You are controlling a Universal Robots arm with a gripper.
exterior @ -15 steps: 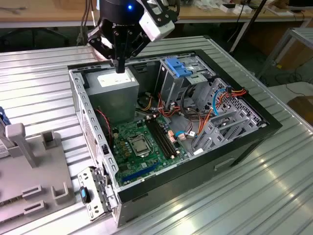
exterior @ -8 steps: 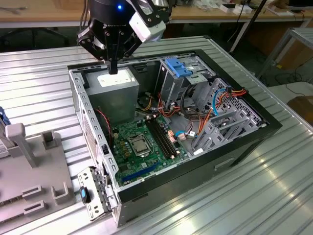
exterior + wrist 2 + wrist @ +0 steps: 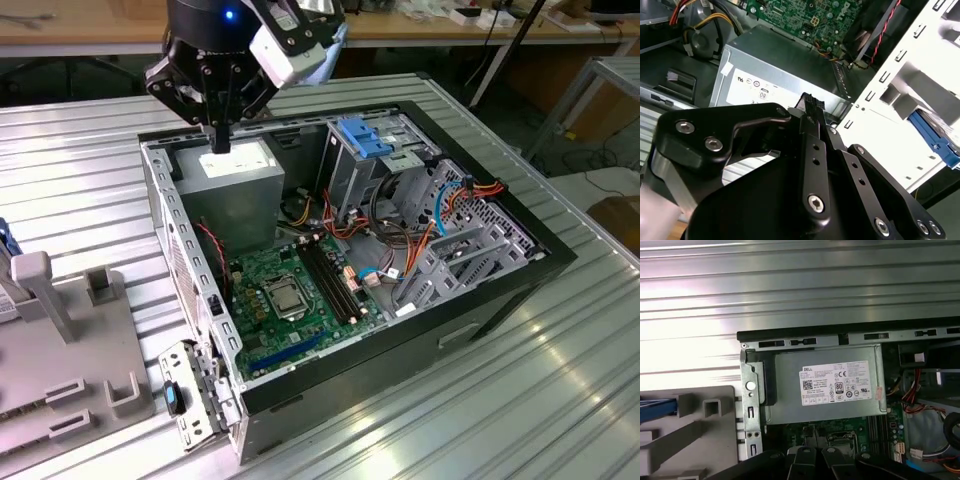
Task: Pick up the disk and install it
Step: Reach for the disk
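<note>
Black linkages of the robot's gripper [image 3: 810, 103] crowd the second wrist view, its fingers [image 3: 812, 146] drawn together into one ribbed tip with nothing between them. Just below that tip sits the grey metal power supply box [image 3: 775, 75], white label up, in a corner of the open black computer case [image 3: 500, 290]. As far as can be told, the gripper hangs over it without touching. Farther on lie the green motherboard [image 3: 290, 300] and the metal drive cage with bright blue clips [image 3: 365, 140].

Outside the case, past its perforated wall [image 3: 185, 250], a pale grey moulded fixture [image 3: 60, 330] stands on the ribbed aluminium table [image 3: 480, 410]. The disk [image 3: 655, 409], a flat drive with bright blue rails, seems to be held in that fixture, well apart from the gripper.

Judging by this, the pick-up is not yet begun. Done well, it wants the arm lifted clear of the case wall and the fingers spread before descent. The grip should sit square across the drive's body rather than on its plastic rails, which may flex.

The frame edge cuts the disk down to a blue sliver, so its seating and tilt cannot be read. Which bay awaits it is unclear behind the tangle of coloured cables [image 3: 400, 240].
</note>
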